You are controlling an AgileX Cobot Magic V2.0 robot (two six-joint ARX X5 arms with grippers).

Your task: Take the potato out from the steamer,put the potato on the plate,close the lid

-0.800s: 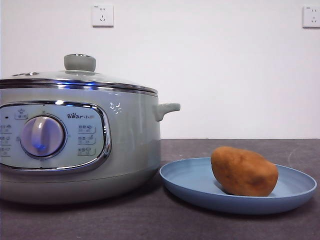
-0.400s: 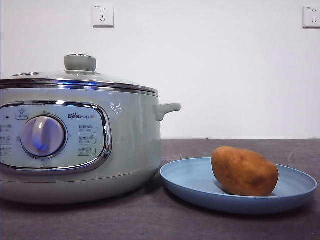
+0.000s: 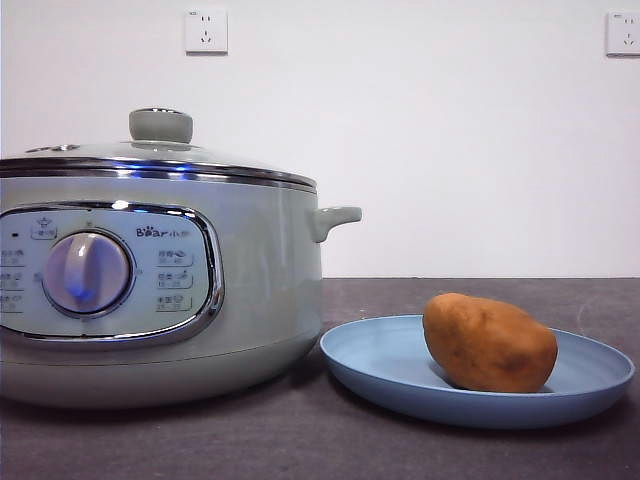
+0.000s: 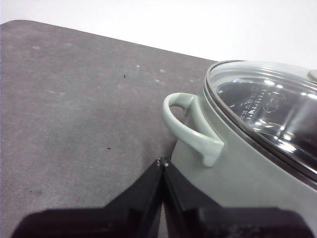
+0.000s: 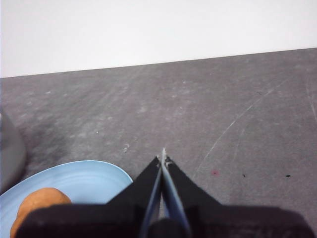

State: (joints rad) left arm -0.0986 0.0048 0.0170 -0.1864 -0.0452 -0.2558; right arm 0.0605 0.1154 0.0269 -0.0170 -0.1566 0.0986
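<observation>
Grey table, both arms' fingers pressed together, empty: left gripper beside steamer, right gripper near plate.

**A bare test bench, not a kitchen**

The steamer and plate stand on a dark grey table against a plain white wall with two sockets (nothing else domestic shows), which suggests a lab setup.
</observation>
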